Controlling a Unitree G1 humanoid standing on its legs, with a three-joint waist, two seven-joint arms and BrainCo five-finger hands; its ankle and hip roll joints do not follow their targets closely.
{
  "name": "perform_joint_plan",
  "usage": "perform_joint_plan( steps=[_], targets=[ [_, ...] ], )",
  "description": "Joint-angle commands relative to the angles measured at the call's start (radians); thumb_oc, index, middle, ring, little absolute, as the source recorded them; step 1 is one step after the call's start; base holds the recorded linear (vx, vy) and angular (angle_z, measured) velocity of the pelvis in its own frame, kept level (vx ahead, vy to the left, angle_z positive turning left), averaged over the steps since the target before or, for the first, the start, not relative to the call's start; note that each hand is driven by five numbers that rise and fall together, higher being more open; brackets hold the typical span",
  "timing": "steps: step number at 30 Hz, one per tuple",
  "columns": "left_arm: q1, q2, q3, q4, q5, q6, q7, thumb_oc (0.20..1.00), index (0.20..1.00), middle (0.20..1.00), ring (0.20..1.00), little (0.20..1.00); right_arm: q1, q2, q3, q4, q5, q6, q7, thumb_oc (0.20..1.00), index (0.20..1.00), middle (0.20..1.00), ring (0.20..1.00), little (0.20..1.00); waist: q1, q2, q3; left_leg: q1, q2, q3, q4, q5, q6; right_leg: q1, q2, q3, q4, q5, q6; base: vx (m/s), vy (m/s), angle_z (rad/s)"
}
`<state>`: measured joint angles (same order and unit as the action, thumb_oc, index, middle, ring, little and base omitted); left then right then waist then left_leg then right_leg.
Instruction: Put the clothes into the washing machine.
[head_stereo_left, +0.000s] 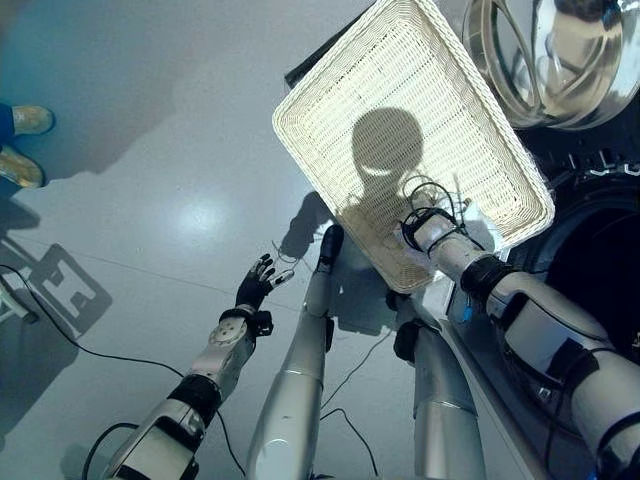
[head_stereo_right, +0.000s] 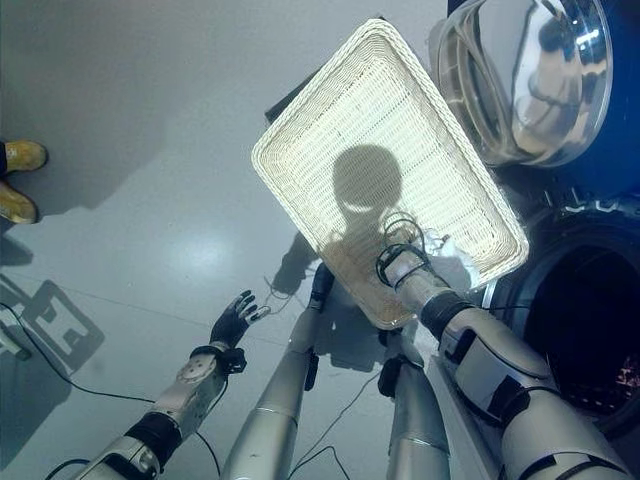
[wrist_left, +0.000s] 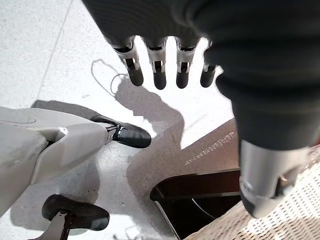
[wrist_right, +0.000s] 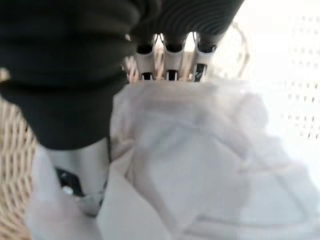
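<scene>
The white wicker basket (head_stereo_left: 400, 110) is the landmark: the right hand (head_stereo_left: 428, 230) reaches into its near corner, fingers (wrist_right: 170, 62) open over a pale garment (wrist_right: 200, 165), not pinching it. Just beside the basket's right side stands the washing machine (head_stereo_right: 590, 300), its round door (head_stereo_right: 530, 75) swung open. Well apart from the basket, above the grey floor (head_stereo_left: 150, 150), the left hand (head_stereo_left: 255, 285) hangs with fingers (wrist_left: 159, 75) straight and slightly spread, holding nothing.

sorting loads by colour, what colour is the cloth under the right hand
White or very pale cloth, bunched under the right hand; the right wrist view shows it best.
</scene>
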<state>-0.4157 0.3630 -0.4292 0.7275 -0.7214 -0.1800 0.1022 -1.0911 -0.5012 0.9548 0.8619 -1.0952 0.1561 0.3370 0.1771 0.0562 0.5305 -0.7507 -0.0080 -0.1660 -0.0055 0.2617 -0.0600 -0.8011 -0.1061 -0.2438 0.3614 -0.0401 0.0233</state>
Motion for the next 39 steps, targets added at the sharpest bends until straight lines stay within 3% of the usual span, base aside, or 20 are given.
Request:
perform_joint_plan(
  steps=[1,7,12,23,35,39],
  targets=[
    [0.017,-0.001,0.035,0.012,0.021,0.004,-0.004,1.000,1.000,1.000,1.000,1.000,0.010,-0.084,0.036,-0.024,0.126,0.036,-0.004,1.000,1.000,1.000,1.000,1.000,-0.027,0.000,-0.011,0.018,-0.066,0.095,0.000,-0.072,0.030,0.033,0.051,0.016,-0.185,0.144,0.075,0.00,-0.036,-0.02],
    [0.040,0.011,0.041,0.005,0.023,-0.006,-0.021,1.000,1.000,1.000,1.000,1.000,-0.055,-0.115,0.055,-0.070,0.229,0.048,0.040,1.000,1.000,1.000,1.000,1.000,-0.019,-0.002,-0.011,0.023,-0.064,0.089,0.001,-0.071,0.029,0.036,0.054,0.015,-0.178,0.138,0.071,0.00,-0.002,-0.01],
    [0.040,0.009,0.037,0.013,0.021,-0.012,-0.024,1.000,1.000,1.000,1.000,1.000,-0.067,-0.106,0.057,-0.038,0.225,0.041,0.033,1.000,1.000,1.000,1.000,1.000,-0.015,0.004,-0.011,0.023,-0.065,0.087,0.001,-0.072,0.031,0.037,0.054,0.015,-0.176,0.131,0.068,0.00,0.000,0.00],
    [0.008,-0.001,0.024,0.045,0.013,-0.023,-0.025,1.000,1.000,1.000,1.000,1.000,-0.032,-0.071,0.051,0.096,0.115,-0.008,-0.098,1.000,1.000,1.000,1.000,1.000,-0.017,0.013,-0.011,0.014,-0.069,0.082,-0.003,-0.070,0.033,0.031,0.056,0.024,-0.184,0.134,0.069,-0.01,-0.004,0.00],
    [-0.032,-0.009,0.015,0.083,-0.023,-0.050,-0.003,1.000,1.000,1.000,1.000,1.000,0.092,-0.114,0.028,0.116,-0.070,-0.034,-0.354,1.000,1.000,1.000,1.000,1.000,-0.064,0.014,-0.011,-0.009,-0.066,0.097,-0.022,-0.057,0.032,0.002,0.062,0.060,-0.211,0.158,0.080,-0.02,0.007,-0.04],
    [-0.041,-0.006,0.018,0.099,-0.035,-0.063,-0.008,1.000,1.000,1.000,1.000,1.000,0.132,-0.133,0.002,0.152,-0.137,-0.018,-0.323,1.000,1.000,1.000,1.000,1.000,-0.079,0.016,-0.011,-0.015,-0.063,0.103,-0.023,-0.056,0.030,-0.005,0.060,0.069,-0.217,0.164,0.081,-0.02,0.000,-0.06]
  ],
)
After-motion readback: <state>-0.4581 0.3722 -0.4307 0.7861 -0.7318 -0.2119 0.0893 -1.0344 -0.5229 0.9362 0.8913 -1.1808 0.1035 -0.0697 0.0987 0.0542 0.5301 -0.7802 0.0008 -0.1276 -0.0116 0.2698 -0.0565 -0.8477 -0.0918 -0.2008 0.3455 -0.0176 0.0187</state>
